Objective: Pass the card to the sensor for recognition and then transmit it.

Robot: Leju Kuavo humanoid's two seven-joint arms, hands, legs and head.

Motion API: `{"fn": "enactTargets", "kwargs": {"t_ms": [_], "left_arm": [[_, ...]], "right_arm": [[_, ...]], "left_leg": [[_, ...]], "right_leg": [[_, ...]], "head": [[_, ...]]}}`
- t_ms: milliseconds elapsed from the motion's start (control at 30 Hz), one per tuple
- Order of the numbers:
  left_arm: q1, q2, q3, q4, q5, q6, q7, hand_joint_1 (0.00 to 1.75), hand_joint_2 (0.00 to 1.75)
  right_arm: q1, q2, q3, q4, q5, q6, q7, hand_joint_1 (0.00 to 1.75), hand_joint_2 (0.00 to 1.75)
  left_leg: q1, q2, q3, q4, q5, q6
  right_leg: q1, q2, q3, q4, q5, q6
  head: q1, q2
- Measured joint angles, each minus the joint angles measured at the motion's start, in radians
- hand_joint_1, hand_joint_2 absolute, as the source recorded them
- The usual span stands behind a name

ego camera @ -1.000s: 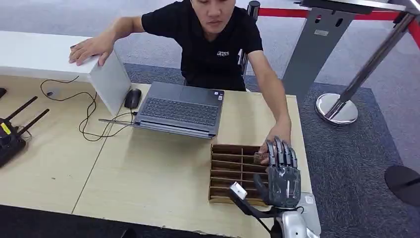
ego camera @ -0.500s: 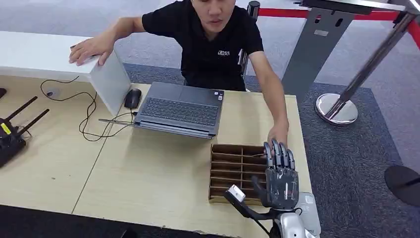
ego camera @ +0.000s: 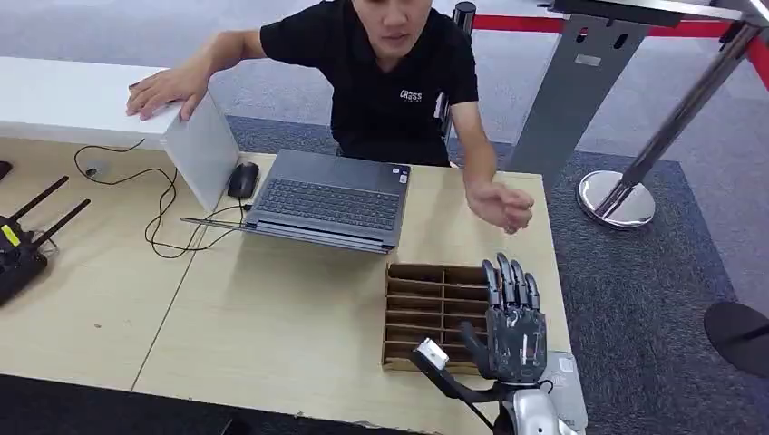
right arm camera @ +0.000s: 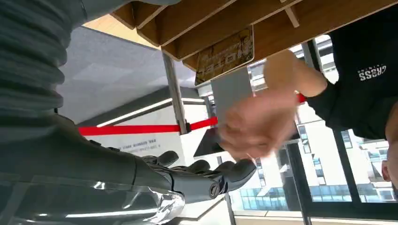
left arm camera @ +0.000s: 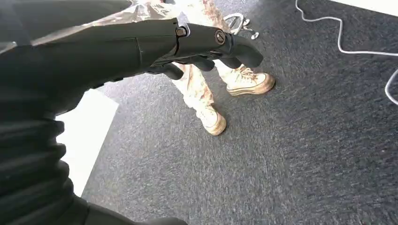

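Wooden slots of the card rack (ego camera: pixel 426 299) sit at the near right corner of the table (ego camera: pixel 272 317) in the head view, and the right hand (ego camera: pixel 515 328) hovers over the rack's right end, fingers straight and apart, grasping nothing. Beyond it the person's hand (ego camera: pixel 501 205) hangs in the air above the table, blurred and well apart from the robot's. No card can be made out in the rack from this angle.

From the left wrist view, the left hand (left arm camera: pixel 206 47) hangs over grey carpet (left arm camera: pixel 281 154) with fingers loosely extended and nothing in them.

From the right wrist view, the card (right arm camera: pixel 224 55) stands on edge in a slot of the rack, its printed yellowish face toward the camera and part of it projecting out of the slot; its long axis appears to run along the slot divider. The right hand's fingertips (right arm camera: pixel 239 169) lie stretched out, apart from the card. The person's blurred hand lies between them.

Judging by its look, the card is thin, light, stiff and smooth, so it may slip; the projecting edge is the place to pinch, thumb on one face and a finger on the other, drawing it straight out along the slot.
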Motion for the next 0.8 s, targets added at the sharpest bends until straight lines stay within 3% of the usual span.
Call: {"fn": "enactTargets", "kwargs": {"t_ms": [400, 800], "left_arm": [[0.0, 0.0, -0.006, 0.0, 0.016, 0.0, -0.006, 0.0, 1.75], [0.0, 0.0, -0.021, 0.0, 0.032, 0.0, 0.0, 0.0, 1.75]], "right_arm": [[-0.013, 0.003, 0.003, 0.0, 0.02, 0.0, 0.0, 0.0, 1.75], [-0.019, 0.051, -0.021, -0.05, 0.088, 0.0, -0.001, 0.0, 1.75]], "left_leg": [[0.0, 0.0, 0.0, 0.0, 0.0, 0.0], [0.0, 0.0, 0.0, 0.0, 0.0, 0.0]], "right_leg": [[0.0, 0.0, 0.0, 0.0, 0.0, 0.0], [0.0, 0.0, 0.0, 0.001, 0.0, 0.0]], "head": [[0.0, 0.0], [0.0, 0.0]]}}
